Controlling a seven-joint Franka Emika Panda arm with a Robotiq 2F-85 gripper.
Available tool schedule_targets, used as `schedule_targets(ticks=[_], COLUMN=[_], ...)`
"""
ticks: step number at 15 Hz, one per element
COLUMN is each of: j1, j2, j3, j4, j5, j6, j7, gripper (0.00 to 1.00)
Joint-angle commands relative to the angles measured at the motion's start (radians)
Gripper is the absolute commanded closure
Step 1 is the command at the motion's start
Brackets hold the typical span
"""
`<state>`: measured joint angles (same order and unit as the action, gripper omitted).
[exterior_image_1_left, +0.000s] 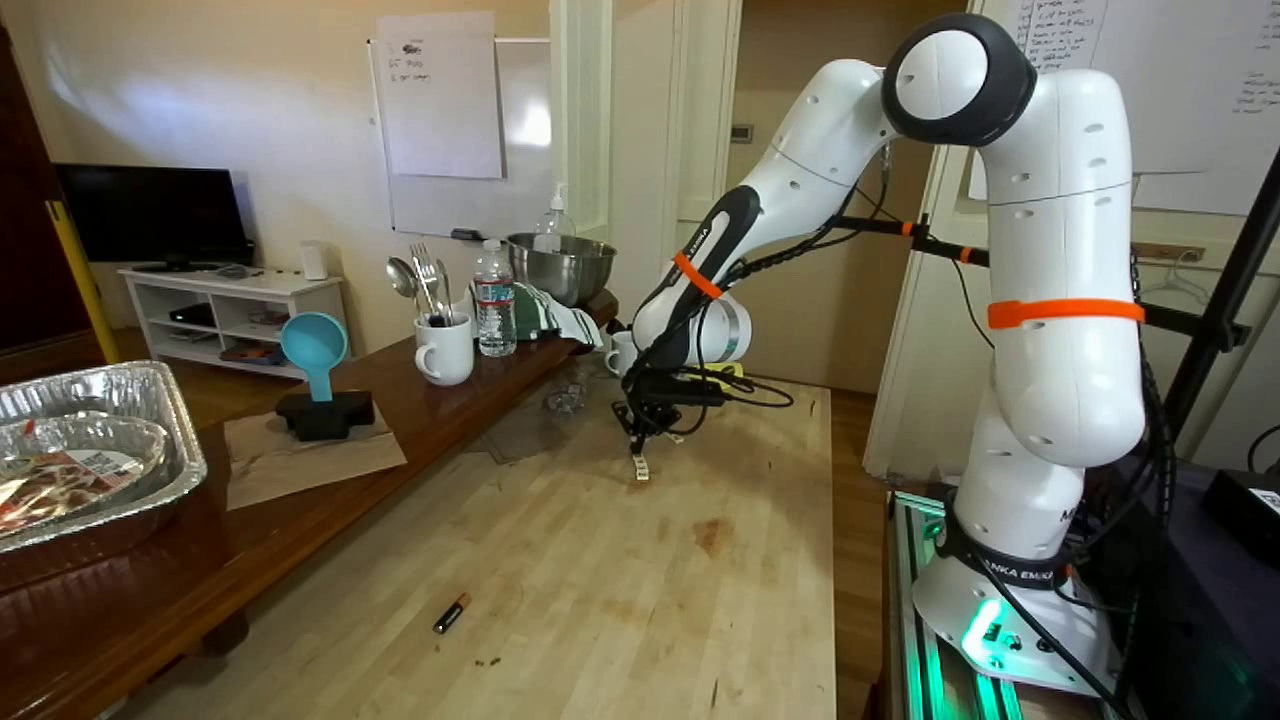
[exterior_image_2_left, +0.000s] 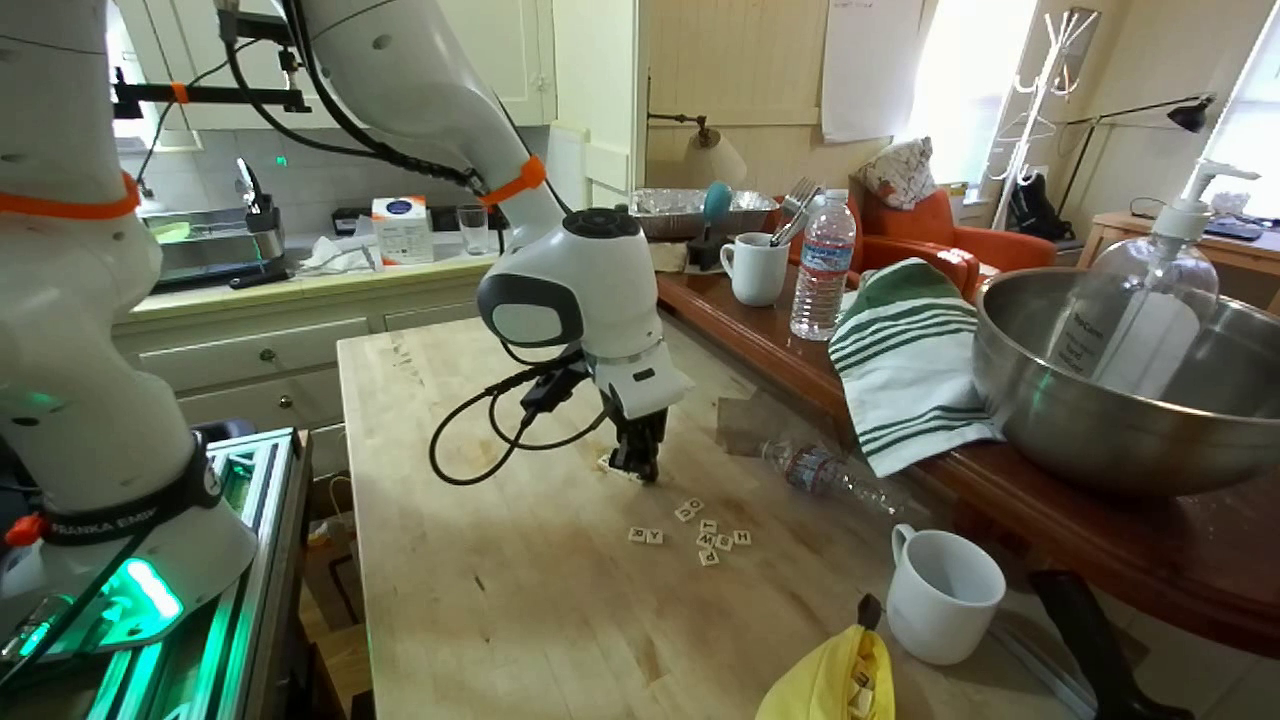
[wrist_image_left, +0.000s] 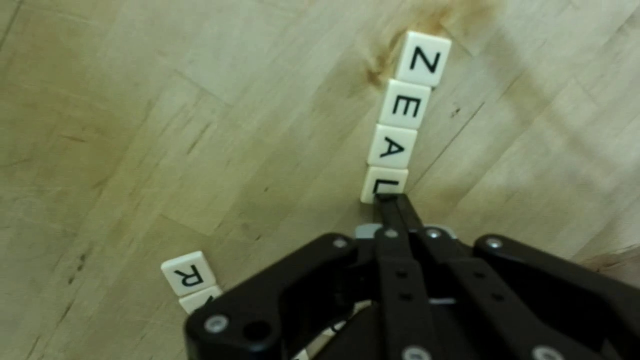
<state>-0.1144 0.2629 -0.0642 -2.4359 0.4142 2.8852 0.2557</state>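
Tabletop (wrist_image_left: 150, 150), pincer (wrist_image_left: 393, 198) at "ZEAL" tiles (wrist_image_left: 401, 119)

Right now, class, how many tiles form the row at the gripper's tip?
4 in the wrist view, top down: Z, E, A, L; the gripper partly covers L and may hide more.
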Motion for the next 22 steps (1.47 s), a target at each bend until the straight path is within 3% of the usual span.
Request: schedule_targets(ticks=[1, 22], j1=[0.026, 0.006], j2=[0.010, -0.101], j3=[-0.020, -0.011], j4=[-0.032, -0.034], j5=[-0.042, -0.052], j6=[-0.007, -0.059], j7=[0.054, 0.005], gripper=[1.00, 1.00])
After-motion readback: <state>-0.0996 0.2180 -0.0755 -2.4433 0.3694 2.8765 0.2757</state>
